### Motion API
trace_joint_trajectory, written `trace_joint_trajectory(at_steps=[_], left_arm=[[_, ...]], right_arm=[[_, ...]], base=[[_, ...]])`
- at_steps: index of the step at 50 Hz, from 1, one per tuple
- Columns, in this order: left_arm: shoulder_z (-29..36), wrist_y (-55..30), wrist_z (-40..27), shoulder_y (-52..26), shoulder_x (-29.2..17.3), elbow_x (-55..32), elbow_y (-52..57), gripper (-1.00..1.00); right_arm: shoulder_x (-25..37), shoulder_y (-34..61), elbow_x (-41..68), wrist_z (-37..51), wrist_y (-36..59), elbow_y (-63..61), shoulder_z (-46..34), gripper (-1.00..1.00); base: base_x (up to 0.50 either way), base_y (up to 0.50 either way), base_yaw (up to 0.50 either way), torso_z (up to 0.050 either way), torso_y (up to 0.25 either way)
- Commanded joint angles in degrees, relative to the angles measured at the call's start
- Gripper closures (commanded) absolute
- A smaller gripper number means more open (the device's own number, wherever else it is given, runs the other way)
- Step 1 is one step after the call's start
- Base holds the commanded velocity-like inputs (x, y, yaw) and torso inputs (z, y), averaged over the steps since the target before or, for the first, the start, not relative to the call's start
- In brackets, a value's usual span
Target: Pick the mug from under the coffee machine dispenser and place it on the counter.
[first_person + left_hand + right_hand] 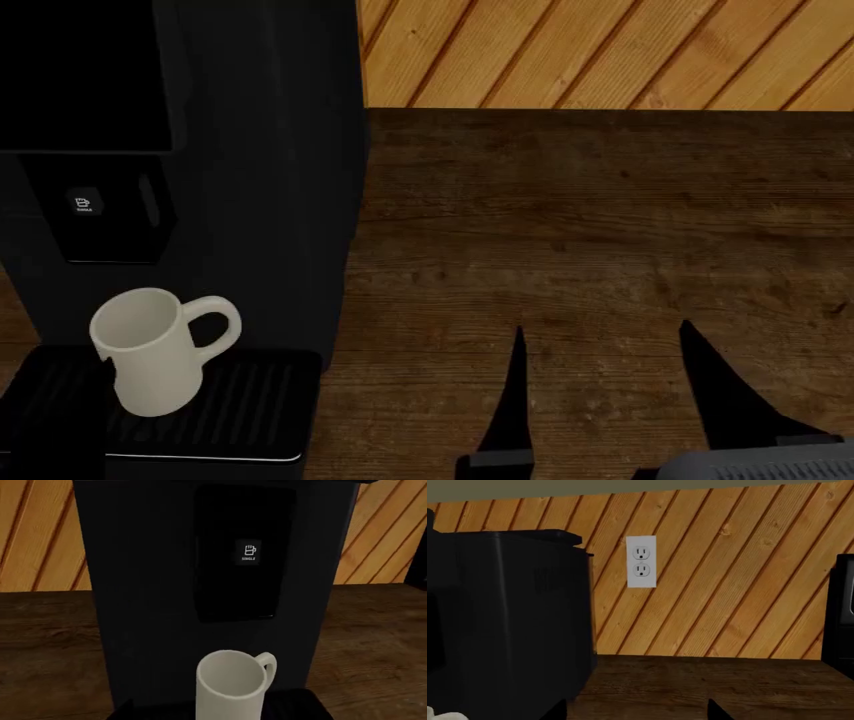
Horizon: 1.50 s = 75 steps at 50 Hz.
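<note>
The off-white mug [154, 350] stands upright on the ribbed drip tray [254, 400] of the black coffee machine [254, 150], just below its dispenser [114, 215] with the white cup icon. In the left wrist view the mug [230, 685] is close and centred under the dispenser [247, 555]. My left gripper [134, 440] is at the mug, with one black finger [78, 425] a little apart on its left. It looks open, black against the black tray. My right gripper [603, 328] is open and empty over the brown counter [574, 230], right of the machine.
Orange slanted wall planks [601, 50] back the counter. A white power outlet [641, 561] is on the wall right of the machine [507, 620]. Another black appliance [839, 610] stands at the far right edge of the right wrist view.
</note>
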Motion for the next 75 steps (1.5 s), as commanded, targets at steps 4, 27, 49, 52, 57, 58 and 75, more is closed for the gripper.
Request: trace_joint_trajectory(at_steps=[4, 27, 49, 52, 57, 58, 75], left_arm=[[11.0, 10.6, 14.9, 1.8, -1.2, 14.3, -9.5, -1.0], [17.8, 17.5, 17.6, -1.7, 3.0, 22.2, -21.7, -1.0], [20.0, 22.7, 17.5, -3.3, 5.9, 26.3, -28.9, -1.0], [20.4, 23.8, 18.0, -3.5, 6.2, 27.0, -30.4, -1.0], [20.7, 24.2, 18.2, -3.4, 6.6, 26.9, -31.2, -1.0], [20.7, 24.0, 18.4, -3.5, 6.7, 26.6, -31.4, -1.0], [21.6, 25.5, 19.7, -4.3, 7.9, 26.6, -34.9, -1.0]], right_arm=[[-0.8, -1.1, -1.1, -0.2, -0.6, 0.9, -0.9, -1.0], [-0.5, -1.5, -2.2, -0.7, -1.1, 1.1, -1.5, -1.0], [-1.0, -1.6, -3.0, -1.3, -1.4, 2.7, -2.1, -1.0], [-1.2, -1.7, -3.3, -1.4, -1.5, 3.0, -2.2, -1.0], [-1.2, -2.0, -3.5, -1.4, -1.6, 2.8, -2.5, -1.0], [-1.2, -2.1, -3.5, -1.5, -1.7, 2.8, -2.5, -1.0], [-0.9, -2.3, -3.4, -1.3, -1.5, 3.0, -2.7, -1.0]], base=[[0.0, 0.0, 0.0, 0.0, 0.0], [0.0, 0.0, 0.0, 0.0, 0.0], [0.0, 0.0, 0.0, 0.0, 0.0], [0.0, 0.0, 0.0, 0.0, 0.0], [0.0, 0.0, 0.0, 0.0, 0.0], [0.0, 0.0, 0.0, 0.0, 0.0], [0.0, 0.0, 0.0, 0.0, 0.0]])
